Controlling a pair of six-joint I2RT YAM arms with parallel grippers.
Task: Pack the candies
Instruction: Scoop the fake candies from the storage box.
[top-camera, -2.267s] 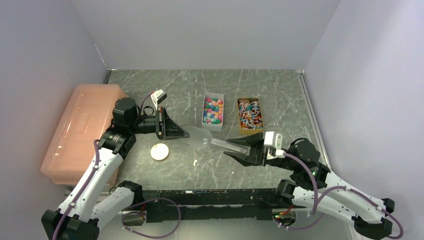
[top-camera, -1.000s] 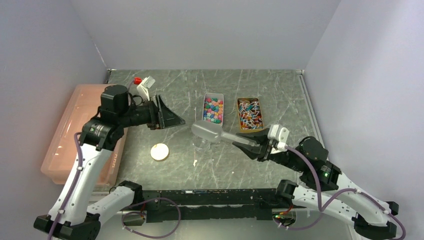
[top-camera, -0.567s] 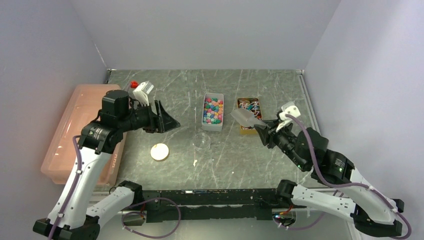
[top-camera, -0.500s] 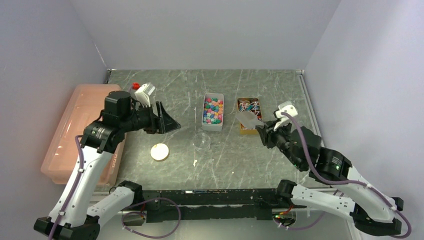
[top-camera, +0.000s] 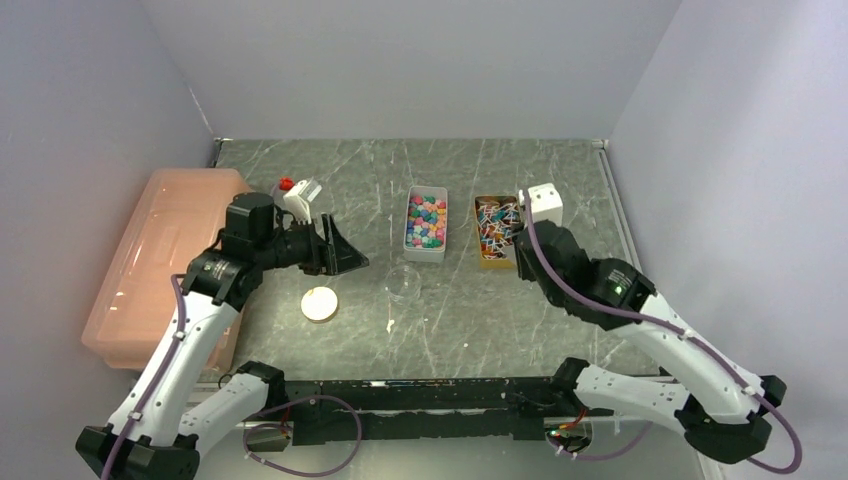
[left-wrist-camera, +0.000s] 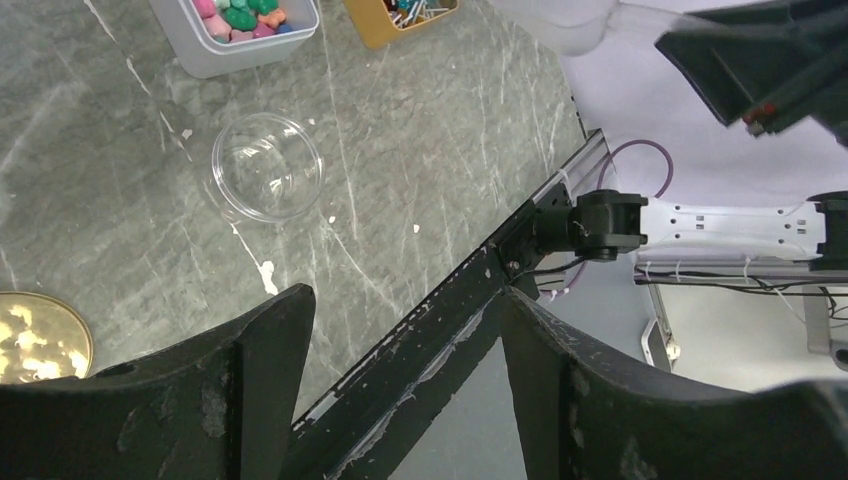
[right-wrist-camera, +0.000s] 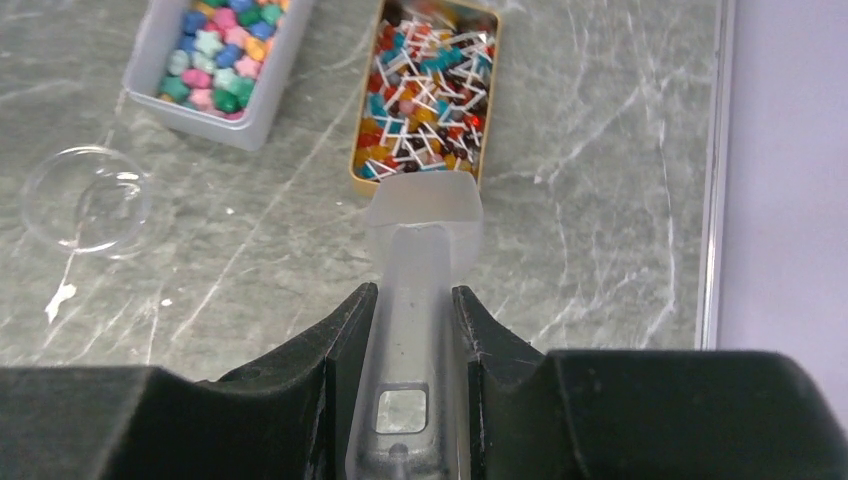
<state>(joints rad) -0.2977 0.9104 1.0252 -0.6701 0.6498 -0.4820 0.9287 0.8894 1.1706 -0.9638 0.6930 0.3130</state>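
Note:
The candies (top-camera: 426, 221) (right-wrist-camera: 222, 48) (left-wrist-camera: 240, 15), small and in mixed colours, fill a grey tray (top-camera: 411, 245) at mid-table. My right gripper (right-wrist-camera: 414, 310) is shut on the handle of a translucent scoop (right-wrist-camera: 422, 215). The scoop's bowl hangs at the near end of an orange tin (right-wrist-camera: 357, 170) to the right of the candy tray. In the top view the right arm (top-camera: 585, 280) hides that gripper and the scoop. My left gripper (top-camera: 345, 255) (left-wrist-camera: 405, 295) hovers open and empty, left of a clear round dish (top-camera: 403, 283) (left-wrist-camera: 267, 180) (right-wrist-camera: 87, 200).
The orange tin (top-camera: 480, 215) holds small sweets on white sticks. A round gold lid (top-camera: 319, 303) (left-wrist-camera: 40, 340) lies near the left arm. A pink lidded bin (top-camera: 165, 260) lines the table's left edge. White crumbs (top-camera: 389, 325) lie near the dish.
The right arm swung the scoop from over the clear dish to the right, to the orange tin's near end. The left gripper drifted slightly nearer and opened.

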